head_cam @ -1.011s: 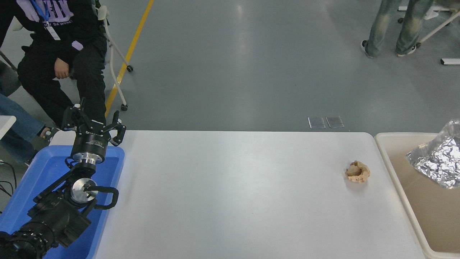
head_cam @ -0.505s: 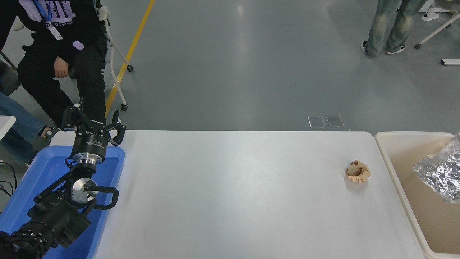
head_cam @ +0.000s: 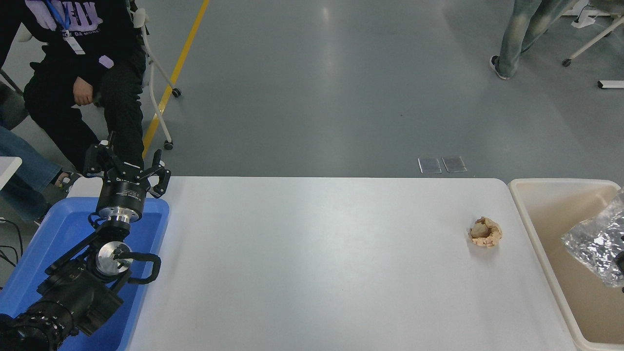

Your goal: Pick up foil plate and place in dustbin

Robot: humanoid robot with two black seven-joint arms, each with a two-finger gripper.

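Observation:
The foil plate (head_cam: 595, 243), crumpled shiny silver, hangs tilted over the inside of the beige dustbin (head_cam: 531, 222) at the table's right end, cut off by the picture's right edge. Only a small black piece of my right gripper (head_cam: 620, 261) shows at that edge, against the foil's lower right side. My left gripper (head_cam: 127, 165) is parked at the lower left above the blue tub, open and empty.
A blue plastic tub (head_cam: 53, 234) stands at the table's left end under the left arm. A small tan paper lump (head_cam: 485, 232) lies on the white table (head_cam: 317, 263) near the dustbin. A person (head_cam: 83, 73) sits at the far left; another person's legs (head_cam: 521, 34) are at the far right.
The foil plate has moved right and down, lower over the dustbin and further out of the picture. A black piece of the right gripper now shows. The left arm has not moved.

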